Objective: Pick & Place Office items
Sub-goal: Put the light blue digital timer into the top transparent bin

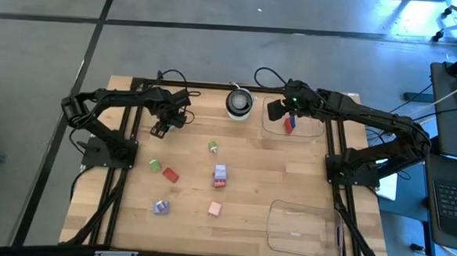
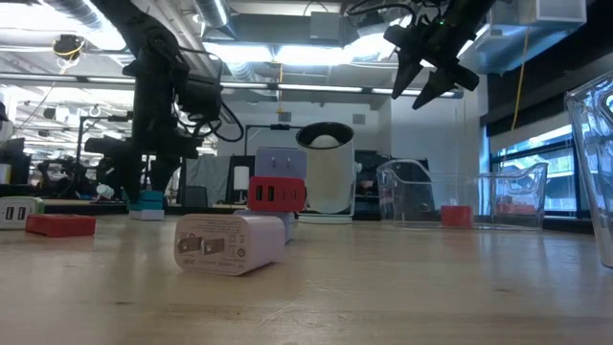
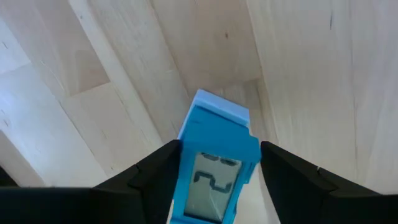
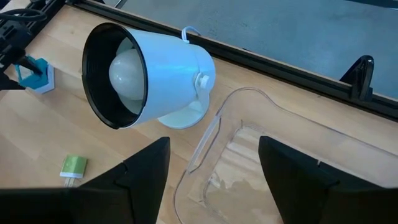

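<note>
The left end effector point(image 3: 214, 180) is working low over the far left part of the pale wooden surface point(image 1: 184, 220), its 2 dark fingers point(image 3: 155, 180) straddling a small bright-blue blocky item with a grey display point(image 3: 214, 171); in the left wrist view the fingers are sitting just beside its 2 sides, and whether they are already pressing on it I cannot tell. To do this grasp well, the fingers should be squeezing evenly on the 2 flat flanks, with the block centred so it is not twisting out, and the lift should be going straight up before any sideways travel. The right end effector point(image 4: 208, 180) is hanging above the far right clear plastic tray point(image 1: 310, 132), its fingers standing apart and gripping nothing. That tray is holding what looks like 1 red blocky piece with something blue by it point(image 1: 290, 123); more than that I cannot make out. A second clear plastic tray point(image 1: 306, 226) at the near right is showing nothing inside. Between the arms a round white-and-black lamp-like object point(image 1: 239, 103) is standing near the far edge. About 6 more small pieces are lying loose mid-surface, among them a green one point(image 1: 212, 147), a red one point(image 1: 170, 174), a lilac one point(image 1: 161, 207) and a pink one point(image 1: 215, 210), so much of the sorting appears to be remaining.
</note>
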